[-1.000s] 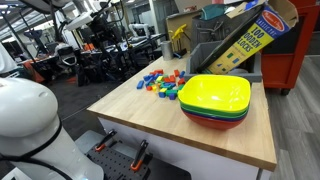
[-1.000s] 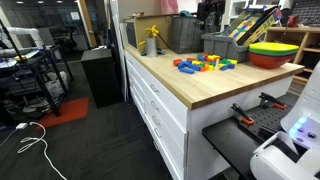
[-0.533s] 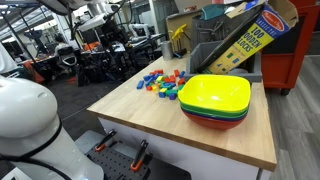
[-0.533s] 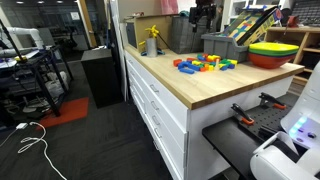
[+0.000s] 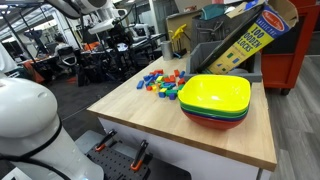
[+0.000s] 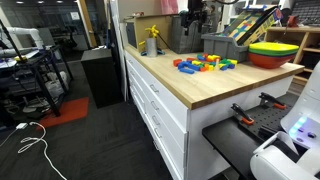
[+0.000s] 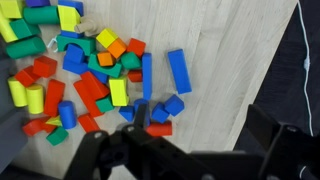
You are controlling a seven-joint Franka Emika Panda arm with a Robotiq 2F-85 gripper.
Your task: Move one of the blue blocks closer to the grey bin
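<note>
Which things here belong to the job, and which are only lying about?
For the job: blue blocks, grey bin.
Only lying about: stacked bowls, other coloured blocks, yellow box.

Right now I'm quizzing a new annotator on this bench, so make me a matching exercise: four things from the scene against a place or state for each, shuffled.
1. top bowl
2. grey bin
3. block box
4. long blue block

a. tilted, leaning out of the bin
b. lying flat at the edge of the block pile
c. yellow, uppermost of a stack
d. dark, straight-walled, holding the box

Pairs: 1-c, 2-d, 3-a, 4-b
</note>
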